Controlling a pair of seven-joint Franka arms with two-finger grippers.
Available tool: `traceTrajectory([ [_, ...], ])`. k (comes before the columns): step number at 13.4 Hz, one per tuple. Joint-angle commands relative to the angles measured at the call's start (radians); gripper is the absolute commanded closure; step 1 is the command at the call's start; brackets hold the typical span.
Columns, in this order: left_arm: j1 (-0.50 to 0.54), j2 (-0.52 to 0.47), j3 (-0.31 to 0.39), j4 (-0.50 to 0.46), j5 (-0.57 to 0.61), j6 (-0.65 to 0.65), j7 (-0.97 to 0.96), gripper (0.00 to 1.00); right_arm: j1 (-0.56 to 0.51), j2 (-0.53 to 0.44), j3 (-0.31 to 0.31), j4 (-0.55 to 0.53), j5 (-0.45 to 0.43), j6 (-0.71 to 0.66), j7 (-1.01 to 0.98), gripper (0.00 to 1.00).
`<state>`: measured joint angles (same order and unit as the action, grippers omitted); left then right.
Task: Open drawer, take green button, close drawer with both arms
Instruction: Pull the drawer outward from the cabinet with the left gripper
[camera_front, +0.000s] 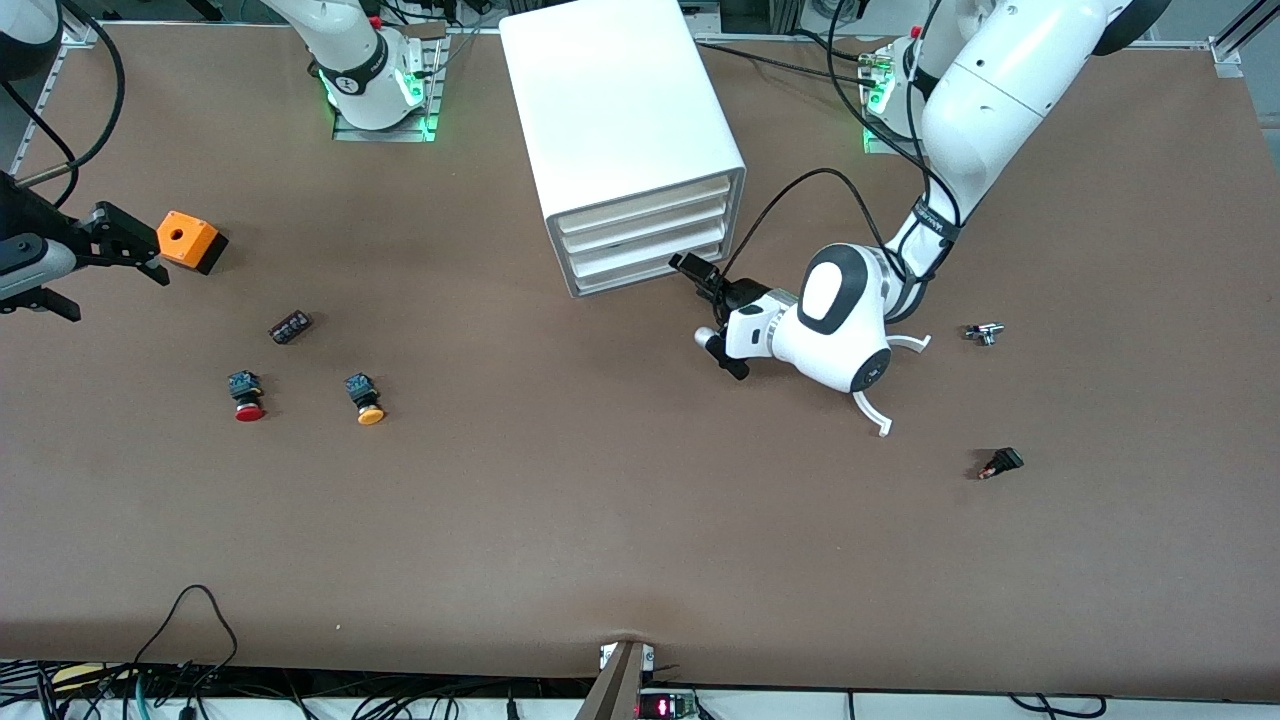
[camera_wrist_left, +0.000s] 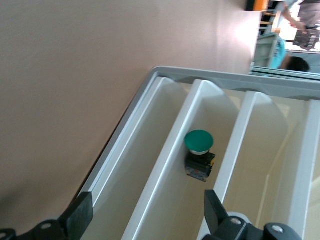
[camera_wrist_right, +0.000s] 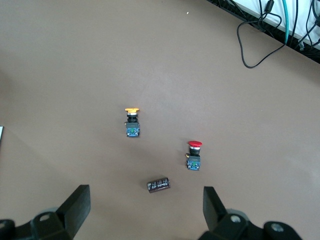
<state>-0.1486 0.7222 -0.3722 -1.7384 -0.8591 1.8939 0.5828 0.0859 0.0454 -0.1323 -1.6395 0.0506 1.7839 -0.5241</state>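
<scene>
The white cabinet (camera_front: 620, 150) stands mid-table near the arms' bases. All its drawers sit pushed in. The drawer (camera_front: 650, 252), second from the bottom, has a low front. Over that front, in the left wrist view, the green-capped button (camera_wrist_left: 199, 142) shows lying inside the drawer (camera_wrist_left: 175, 200). My left gripper (camera_front: 712, 315) is open in front of the cabinet's lower drawers, at the corner toward the left arm's end; its jaws (camera_wrist_left: 147, 212) hold nothing. My right gripper (camera_front: 115, 285) hangs open and empty over the right arm's end of the table.
An orange box (camera_front: 190, 240), a dark capacitor (camera_front: 290, 326), a red-capped button (camera_front: 247, 395) and an orange-capped button (camera_front: 365, 398) lie at the right arm's end. A small metal part (camera_front: 985, 333) and a black switch (camera_front: 1003, 462) lie at the left arm's end.
</scene>
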Motion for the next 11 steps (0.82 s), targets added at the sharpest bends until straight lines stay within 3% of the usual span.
traceTrajectory([
  [1, -0.005, 0.064, 0.001, 0.022, -0.052, -0.009, 0.123, 0.04, 0.008, 0.007, -0.004, 0.02, -0.006, -0.006, 0.01, 0.0],
  [6, -0.009, 0.098, 0.001, 0.008, -0.128, -0.036, 0.192, 0.08, 0.008, 0.007, -0.004, 0.02, -0.005, -0.006, 0.01, 0.0],
  [11, -0.057, 0.108, 0.001, -0.013, -0.188, -0.05, 0.225, 0.3, 0.008, 0.007, -0.004, 0.02, -0.005, -0.006, 0.01, 0.0],
])
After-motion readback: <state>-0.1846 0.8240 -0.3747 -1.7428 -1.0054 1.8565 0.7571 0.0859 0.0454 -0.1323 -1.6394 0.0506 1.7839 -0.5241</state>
